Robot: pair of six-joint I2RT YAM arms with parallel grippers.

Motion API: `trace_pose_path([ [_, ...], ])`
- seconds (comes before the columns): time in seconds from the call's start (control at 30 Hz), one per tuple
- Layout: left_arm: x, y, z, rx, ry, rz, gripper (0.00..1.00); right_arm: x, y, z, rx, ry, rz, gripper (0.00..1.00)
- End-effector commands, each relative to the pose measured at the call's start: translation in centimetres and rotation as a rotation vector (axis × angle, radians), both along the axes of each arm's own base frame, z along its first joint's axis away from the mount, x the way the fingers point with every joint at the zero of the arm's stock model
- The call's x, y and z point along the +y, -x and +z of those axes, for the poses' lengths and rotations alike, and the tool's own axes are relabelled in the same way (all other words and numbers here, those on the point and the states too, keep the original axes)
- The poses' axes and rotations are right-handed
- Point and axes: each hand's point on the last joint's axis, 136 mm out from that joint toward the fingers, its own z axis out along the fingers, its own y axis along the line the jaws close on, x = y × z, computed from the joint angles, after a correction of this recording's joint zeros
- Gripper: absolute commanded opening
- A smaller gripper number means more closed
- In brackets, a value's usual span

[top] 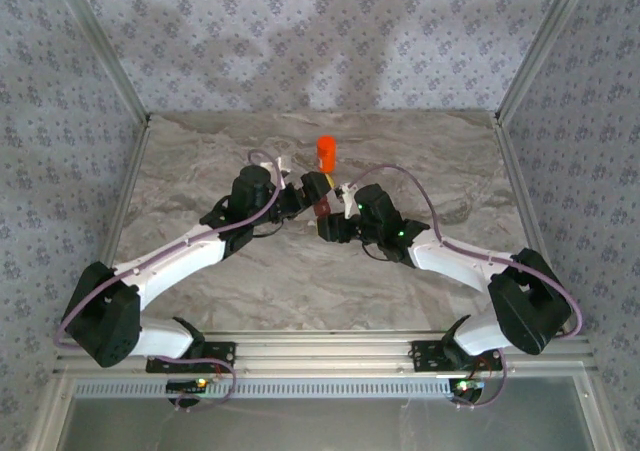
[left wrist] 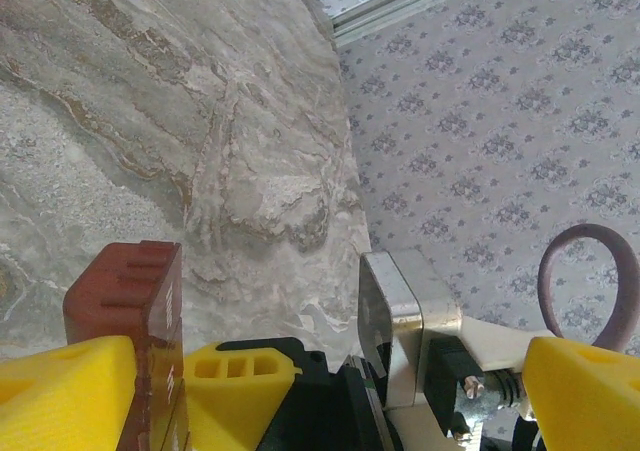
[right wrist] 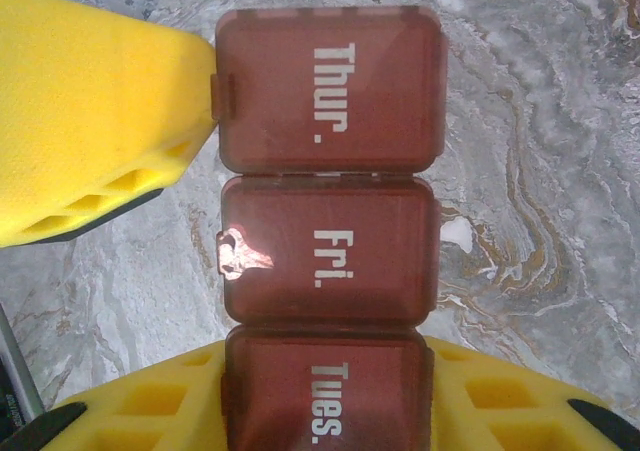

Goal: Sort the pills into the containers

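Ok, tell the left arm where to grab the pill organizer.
Probably best to take the pill organizer at its free Thur. compartment, coming from the end away from the right gripper, which is shut on the Tues. end. Close the jaws across the two long edges: they look flat and parallel.

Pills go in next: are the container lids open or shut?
Shut: Thur. lid, Fri. lid and Tues. lid all lie flat over their compartments.

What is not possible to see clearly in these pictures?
What the pill organizer holds: closed tinted lids hide it, right wrist view.
What lies beyond the Tues. compartment: cut off by the bottom edge, right wrist view.
What the orange bottle holds: too small, top external view.
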Motion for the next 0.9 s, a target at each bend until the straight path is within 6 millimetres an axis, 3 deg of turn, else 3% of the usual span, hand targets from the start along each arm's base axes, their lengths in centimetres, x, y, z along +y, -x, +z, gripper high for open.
trace_pose_path([
  [0.0, -1.1, 0.5, 4.8, -0.077, 0.102, -0.032, 0.98, 0.6, -0.3, 0.1, 0.001, -0.008, 0.009, 0.43],
  [0.23, -1.9, 0.7, 4.7, -0.034, 0.162, -0.058, 0.98, 0.8, -0.3, -0.1, 0.008, -0.005, 0.015, 0.43],
  [0.33, -1.1, 0.6, 4.0, -0.042, 0.121, -0.020, 0.98, 0.5, -0.4, -0.4, 0.007, 0.005, 0.011, 0.43],
  [0.6, 4.8, -0.8, 0.0, -0.055, -0.143, 0.187, 0.98, -0.2, 0.0, -3.3, 0.041, 0.105, 0.038, 0.44],
  [0.87, 11.6, -1.7, -3.7, 0.011, -0.248, 0.376, 0.98, 0.4, 0.4, -7.2, 0.069, 0.276, 0.112, 0.45],
])
